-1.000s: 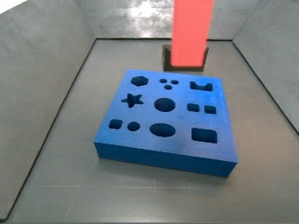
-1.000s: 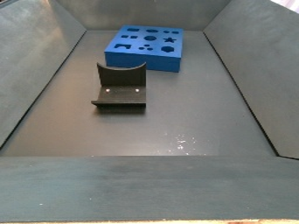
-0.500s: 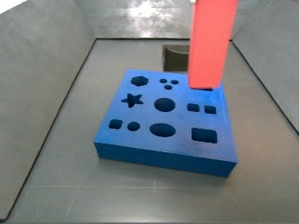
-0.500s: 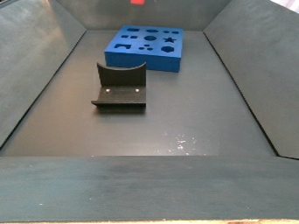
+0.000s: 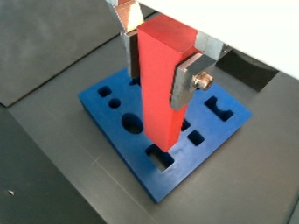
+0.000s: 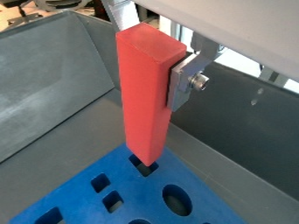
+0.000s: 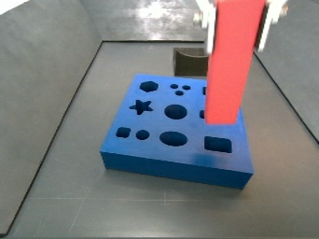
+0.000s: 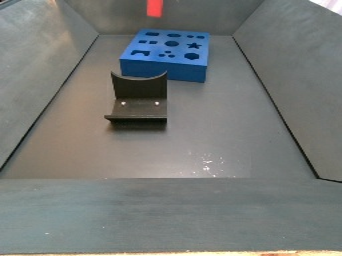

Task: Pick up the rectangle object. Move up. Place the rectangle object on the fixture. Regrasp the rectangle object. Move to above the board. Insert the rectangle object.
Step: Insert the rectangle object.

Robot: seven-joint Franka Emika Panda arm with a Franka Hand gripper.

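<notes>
— Which way is the red block (image 5: 162, 83) pointing?

— Straight up and down, long axis vertical. In this wrist view its lower end hangs over the blue board (image 5: 111, 122), right above a dark slot near the board's edge; I can't tell whether it touches. The gripper (image 5: 158, 39) pinches the upper part of the block between its silver fingers (image 5: 184, 79), one plate flat against each side.

— And from the other wrist camera?

— Same story. The block (image 6: 146, 92) stands upright, its top end up among the fingers (image 6: 181, 80), its bottom end just over a dark hole in the board (image 6: 70, 197). The gripper (image 6: 152, 44) is clamped on the block near the top, so most of the bar hangs below it.

— What about the side cameras?

— In a side view the block (image 7: 232, 61) is a tall vertical bar in front of the board (image 7: 174, 159), lower end over the board's right part. The gripper (image 7: 237, 14) shows only at the upper edge, fingers on both sides of the bar. The dark fixture (image 7: 189, 62) sits behind the board. In a side view from the opposite end only the block's lower tip (image 8: 155, 8) shows, above the board (image 8: 167, 65); the fixture (image 8: 138, 98) stands well apart, nearer the camera.
</notes>
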